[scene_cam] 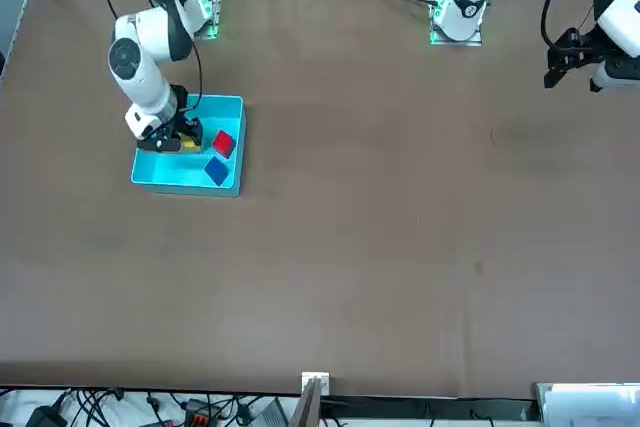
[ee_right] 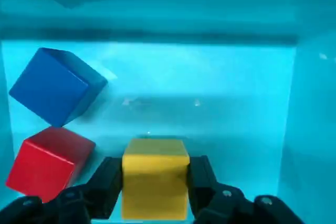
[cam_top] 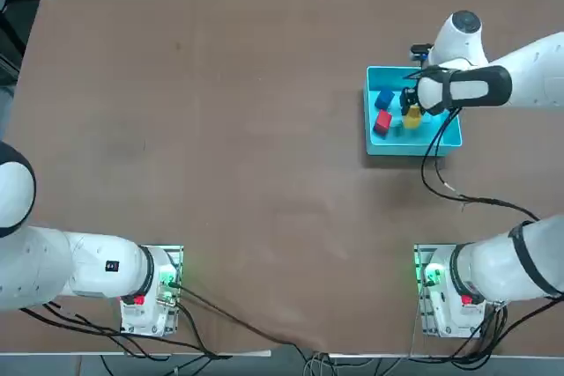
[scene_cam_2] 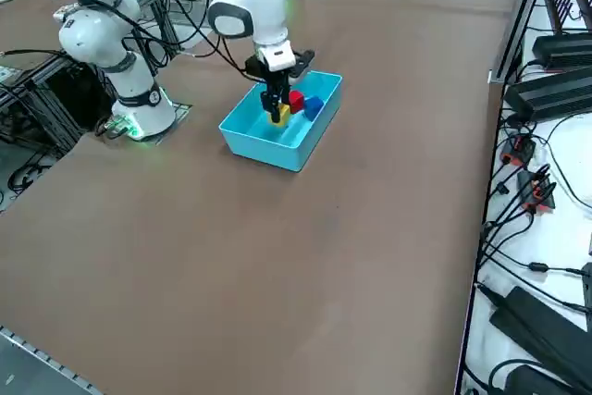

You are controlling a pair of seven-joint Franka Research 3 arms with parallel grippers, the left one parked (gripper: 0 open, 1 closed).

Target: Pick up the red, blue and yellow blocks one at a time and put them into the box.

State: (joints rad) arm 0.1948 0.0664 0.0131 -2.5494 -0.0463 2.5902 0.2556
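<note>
Wrist view: right gripper (ee_right: 155, 182) is clamped on the yellow block (ee_right: 155, 184) from both sides, low inside the box (ee_right: 157, 9). Red block (ee_right: 47, 163) and blue block (ee_right: 55, 85) already lie beside it, so release appears the only remaining step.

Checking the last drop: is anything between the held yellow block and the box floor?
Nothing visible. The right pincer holds the yellow block inside the box; the red block and blue block lie off to one side.

1 red block (ee_right: 47, 163), 1 blue block (ee_right: 55, 86), 1 yellow block (ee_right: 155, 184), 1 box (cam_top: 445, 136)
</note>
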